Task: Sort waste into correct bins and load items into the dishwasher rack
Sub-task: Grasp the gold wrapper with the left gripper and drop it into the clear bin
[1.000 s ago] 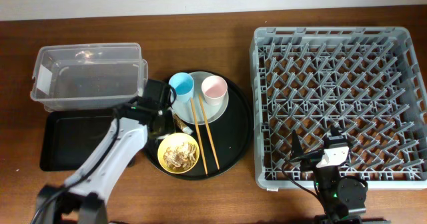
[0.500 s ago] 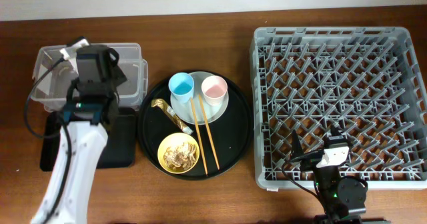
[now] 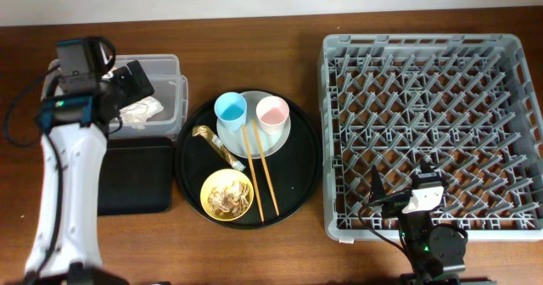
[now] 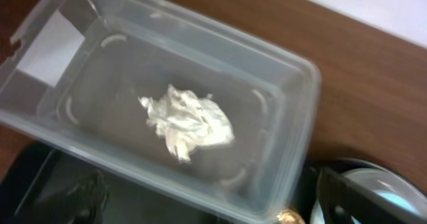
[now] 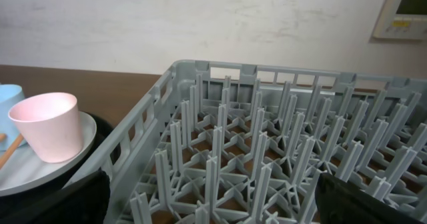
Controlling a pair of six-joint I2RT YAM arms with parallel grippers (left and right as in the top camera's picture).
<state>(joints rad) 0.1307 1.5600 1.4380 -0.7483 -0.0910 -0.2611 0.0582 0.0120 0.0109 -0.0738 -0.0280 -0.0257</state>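
Brown wooden table [image 3: 254,47] carried the whole layout. Overhead view: the dishwasher rack [image 3: 424,39] stood at the right; the round black tray [image 3: 293,175] lay at centre, bearing the pale plate [image 3: 280,136] with the blue cup [image 3: 230,108] and the pink cup [image 3: 272,113] on it. The chopsticks [image 3: 261,173] ran from the plate toward the tray's near edge, and the yellow bowl [image 3: 207,202] held the food scraps [image 3: 227,196]. The gold foil wrapper [image 3: 214,142] lay between plate and bowl. At the left, the clear tub [image 3: 161,64] stood behind the shallow black tray [image 3: 140,179]. A crumpled whitish wad [image 3: 140,109] rested inside the tub, with the left end effector [image 3: 134,83] above it. The right end effector [image 3: 400,183] hung over the rack's near edge. Left wrist view: the wad lay on the tub floor, free of both dark fingers [image 4: 70,197], which stood wide apart at the lower corners, released and holding nothing. Right wrist view: rows of upright pegs filled the foreground, the pink cup stood on the plate at the left, and a pale wall [image 5: 167,17] closed the background. The fingertips [image 5: 373,204] sat far apart in the lower corners, spread wide and grasping nothing.
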